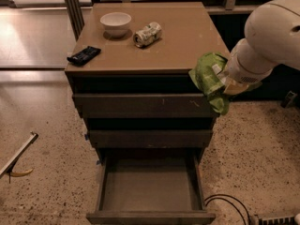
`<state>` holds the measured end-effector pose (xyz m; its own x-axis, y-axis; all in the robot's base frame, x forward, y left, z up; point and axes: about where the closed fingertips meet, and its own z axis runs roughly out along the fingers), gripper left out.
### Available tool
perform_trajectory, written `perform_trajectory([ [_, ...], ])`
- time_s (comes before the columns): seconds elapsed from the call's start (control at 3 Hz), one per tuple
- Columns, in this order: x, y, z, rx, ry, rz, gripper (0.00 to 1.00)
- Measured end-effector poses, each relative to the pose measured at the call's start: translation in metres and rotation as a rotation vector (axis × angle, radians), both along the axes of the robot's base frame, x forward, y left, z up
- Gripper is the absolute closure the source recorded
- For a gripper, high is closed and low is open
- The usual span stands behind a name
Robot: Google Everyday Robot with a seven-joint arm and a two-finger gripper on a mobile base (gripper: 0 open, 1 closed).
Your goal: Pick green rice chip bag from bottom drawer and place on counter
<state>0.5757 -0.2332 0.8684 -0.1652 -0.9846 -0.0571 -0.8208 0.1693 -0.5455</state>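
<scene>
Hanging in the air just off the right front corner of the cabinet, the green rice chip bag (207, 80) is crumpled and droops down past the right end of the top drawer (140, 105), its upper edge about level with the rim of the tabletop (187, 41). The gripper (226, 82) sits at the end of the white arm (269, 36) that reaches in from the right, and it is clamped onto the bag's right side. The bottom drawer (150, 216) is pulled far out, with its dark floor in full view. On the tabletop stand a white bowl (116, 22) and, just beside it, a crushed can (147, 34) lying on its side. A black packet (84, 55) lies near the left front corner.
</scene>
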Motion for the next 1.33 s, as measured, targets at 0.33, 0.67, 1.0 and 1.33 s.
perform_trajectory([
  [0.33,0.032,-0.006,0.011,0.098,-0.068,0.003,1.00],
  [0.67,0.063,-0.013,0.026,0.171,-0.157,0.023,1.00],
  [1.0,0.092,-0.002,0.037,0.233,-0.206,0.062,1.00],
  [1.33,0.123,0.016,0.034,0.309,-0.190,0.098,1.00],
])
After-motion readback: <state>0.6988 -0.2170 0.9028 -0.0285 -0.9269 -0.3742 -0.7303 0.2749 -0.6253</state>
